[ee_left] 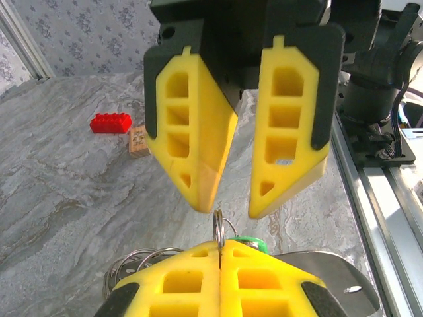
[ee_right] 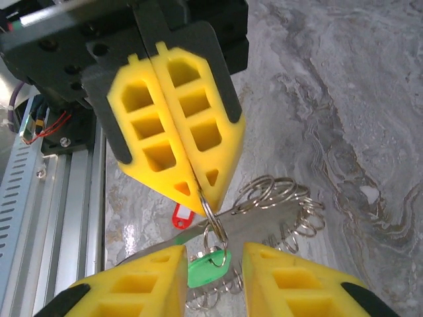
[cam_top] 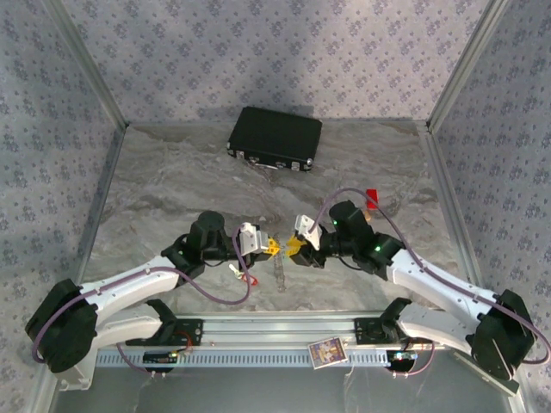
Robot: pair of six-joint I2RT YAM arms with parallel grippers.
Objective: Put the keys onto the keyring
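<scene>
My left gripper [cam_top: 272, 248] is shut on the keyring [ee_right: 216, 223], a thin metal split ring pinched edge-on between its yellow fingertips [ee_left: 220, 247] and held above the table. From that ring a smaller ring hangs, carrying the green-tagged key [ee_right: 206, 269]. My right gripper [cam_top: 293, 246] faces the left one tip to tip. It stands open [ee_right: 215, 256], its fingers on either side of the green tag without pinching it. The red-tagged key [ee_right: 183, 215] lies on the table below, near the rail.
A flat metal plate [ee_right: 271, 221] with several loose wire rings [ee_right: 281, 190] lies under the grippers. A red block [ee_left: 111, 123] and a tan block [ee_left: 138, 140] sit to the right. A black case [cam_top: 275, 138] stands at the back. The aluminium rail [cam_top: 284, 331] runs along the near edge.
</scene>
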